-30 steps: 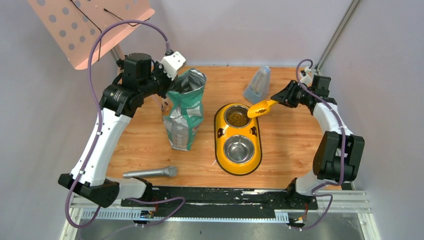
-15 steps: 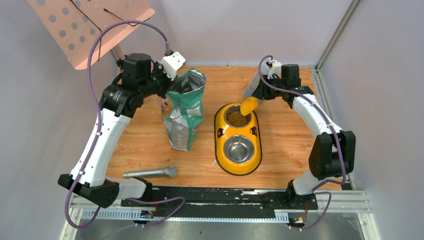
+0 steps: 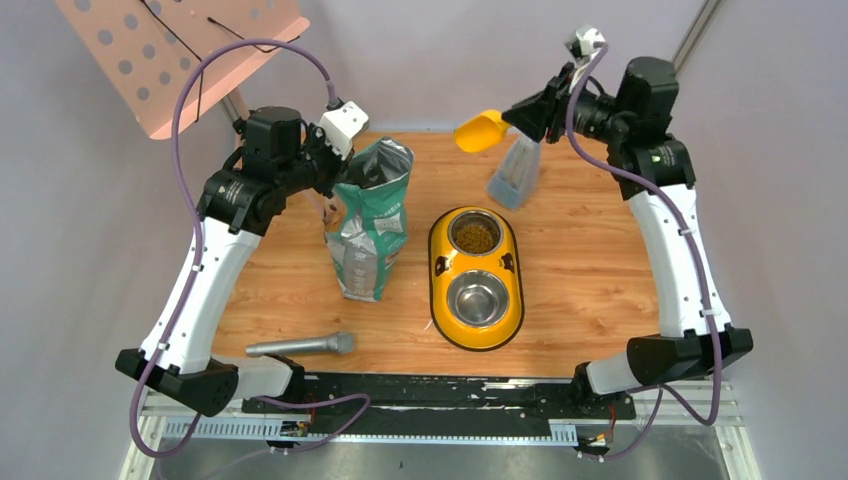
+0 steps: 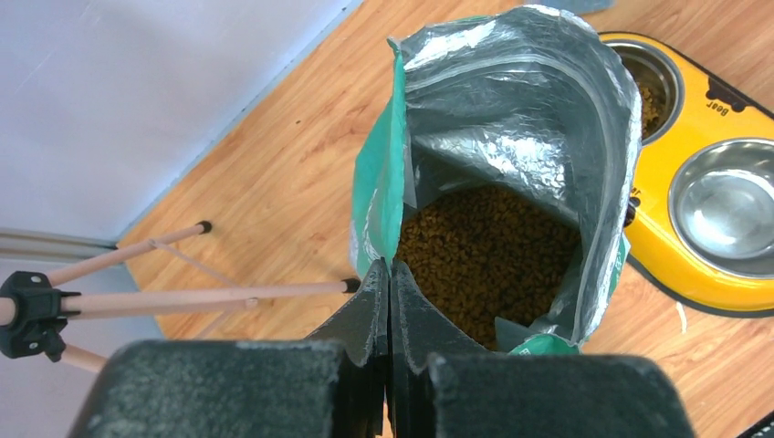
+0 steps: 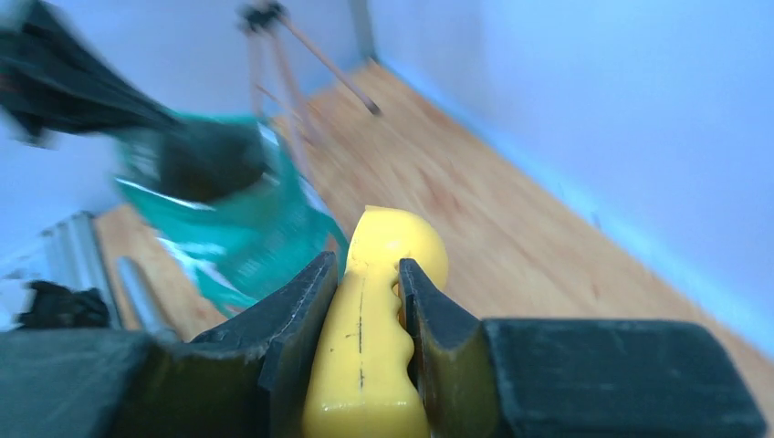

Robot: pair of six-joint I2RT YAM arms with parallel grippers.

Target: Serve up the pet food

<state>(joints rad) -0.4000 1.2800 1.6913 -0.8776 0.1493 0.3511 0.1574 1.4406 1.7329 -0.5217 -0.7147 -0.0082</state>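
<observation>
1. While the right tool [image 5: 367, 269] pinches the yellow scoop [image 3: 478, 130] at upper centre, the left tool [image 4: 390, 274] is pressed together on the bag [image 4: 520, 109] rim.
2. Brown pet food [image 4: 484, 246] lies in the bag and the upper bowl of the feeder [image 3: 437, 262].

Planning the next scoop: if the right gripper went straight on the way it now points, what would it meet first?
Probably the open top of the green-and-silver foil bag, which the left gripper pinches; the yellow plastic scoop in the right gripper would arrive first. Depth is unclear.
</observation>
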